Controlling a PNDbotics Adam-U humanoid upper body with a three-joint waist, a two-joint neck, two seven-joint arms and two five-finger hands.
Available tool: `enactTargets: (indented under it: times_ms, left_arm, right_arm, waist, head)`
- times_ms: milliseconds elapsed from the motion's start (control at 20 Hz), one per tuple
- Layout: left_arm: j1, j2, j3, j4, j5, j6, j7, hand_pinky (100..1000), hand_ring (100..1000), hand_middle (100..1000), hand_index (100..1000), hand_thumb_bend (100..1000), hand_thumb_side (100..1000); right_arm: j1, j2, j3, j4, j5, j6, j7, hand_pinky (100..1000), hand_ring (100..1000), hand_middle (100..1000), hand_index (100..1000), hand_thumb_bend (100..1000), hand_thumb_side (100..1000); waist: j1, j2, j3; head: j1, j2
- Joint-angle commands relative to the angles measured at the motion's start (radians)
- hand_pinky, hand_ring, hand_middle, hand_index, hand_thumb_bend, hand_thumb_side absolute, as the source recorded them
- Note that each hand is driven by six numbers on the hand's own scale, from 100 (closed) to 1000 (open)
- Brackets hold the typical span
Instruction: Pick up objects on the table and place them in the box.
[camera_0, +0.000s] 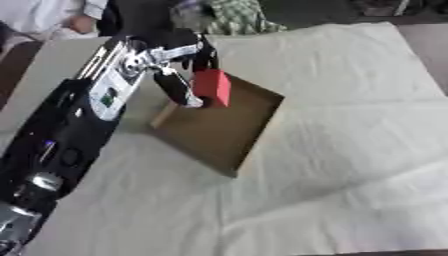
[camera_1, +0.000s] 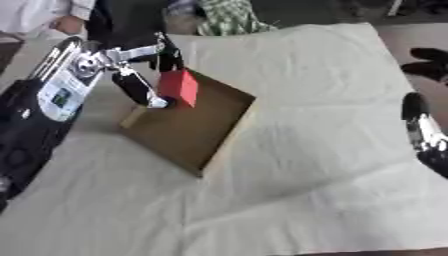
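We see the left hand (camera_0: 179, 75) grasping a red block (camera_0: 213, 87), fingers (camera_0: 182, 89) curled round it, held above the far left part of the open cardboard box (camera_0: 214, 131). Box sits on the counter (camera_0: 350, 150), which is covered by a cream cloth. Right hand (camera_1: 426, 132) shows at the right edge; can't tell its fingers' state.

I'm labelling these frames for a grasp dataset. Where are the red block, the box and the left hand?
red block (camera_0: 213, 87): left eye view, on its red front face.
box (camera_0: 214, 131): left eye view, on its bare brown floor.
left hand (camera_0: 178, 86): left eye view, on a black finger beside the block.
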Motion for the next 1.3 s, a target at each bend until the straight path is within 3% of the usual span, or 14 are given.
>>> enactTargets:
  times_ms: [50, 300, 450, 550, 600, 650, 700, 950, 1100, 1300]
  left_arm:
    - [-0.011, 0.001, 0.0, 0.017, -0.024, -0.013, 0.004, 597, 595, 465, 631, 320, 255]
    - [-0.001, -0.005, 0.003, 0.048, -0.063, -0.042, 0.002, 651, 649, 527, 706, 449, 343]
    - [0.001, -0.006, 0.004, 0.053, -0.086, -0.061, -0.003, 709, 725, 619, 791, 580, 414]
    - [0.001, -0.007, 0.006, 0.053, -0.098, -0.072, -0.005, 713, 730, 625, 796, 589, 420]
    - [0.001, -0.007, 0.006, 0.052, -0.104, -0.077, -0.007, 745, 779, 687, 842, 672, 467]
    - [0.0, -0.007, 0.006, 0.051, -0.109, -0.084, -0.011, 745, 779, 687, 842, 672, 467]
    - [0.0, -0.006, 0.005, 0.05, -0.116, -0.09, -0.014, 765, 821, 744, 884, 754, 481]
    - [0.003, -0.001, 0.008, 0.047, -0.161, -0.12, -0.021, 807, 883, 810, 936, 903, 471]
    - [0.004, 0.0, 0.011, 0.042, -0.187, -0.137, -0.023, 806, 892, 820, 943, 920, 480]
    - [0.004, 0.0, 0.019, 0.032, -0.181, -0.142, -0.005, 791, 876, 801, 927, 839, 503]
  right_arm:
    - [-0.013, -0.011, -0.004, -0.015, -0.012, -0.002, 0.003, 895, 814, 859, 818, 100, 885]
    - [-0.013, -0.006, -0.005, -0.015, -0.013, -0.001, 0.003, 895, 814, 858, 818, 100, 886]
    - [-0.011, -0.005, -0.004, -0.015, -0.012, 0.0, 0.004, 894, 813, 858, 818, 100, 886]
    - [-0.009, -0.005, -0.004, -0.015, -0.011, 0.0, 0.004, 894, 813, 858, 818, 100, 886]
    - [-0.009, -0.004, -0.004, -0.015, -0.011, 0.001, 0.004, 894, 813, 858, 817, 100, 886]
    - [-0.009, -0.004, -0.004, -0.015, -0.012, 0.001, 0.004, 894, 813, 858, 817, 100, 886]
    - [-0.009, -0.003, -0.004, -0.015, -0.012, 0.001, 0.004, 894, 813, 858, 817, 100, 885]
    - [-0.006, -0.002, -0.005, -0.015, -0.012, 0.002, 0.005, 894, 813, 858, 817, 100, 885]
    - [-0.006, 0.0, -0.004, -0.015, -0.012, 0.002, 0.006, 894, 812, 857, 817, 100, 885]
    - [-0.005, 0.0, -0.003, -0.015, -0.013, 0.003, 0.008, 894, 813, 857, 817, 100, 884]
  waist:
    - [-0.003, -0.013, -0.003]
    - [-0.002, -0.009, -0.004]
    - [-0.003, -0.008, -0.005]
    - [-0.003, -0.009, -0.004]
    - [-0.003, -0.009, -0.004]
    - [-0.003, -0.01, -0.004]
    - [-0.003, -0.01, -0.004]
    - [-0.002, -0.012, -0.002]
    - [-0.002, -0.013, 0.0]
    - [-0.004, -0.014, 0.004]
  head:
    - [0.002, -0.009]
    - [0.0, -0.009]
    - [-0.001, -0.007]
    - [0.0, -0.006]
    - [0.0, -0.006]
    - [0.0, -0.005]
    - [0.001, -0.005]
    - [0.0, -0.004]
    - [-0.001, -0.003]
    - [-0.002, -0.003]
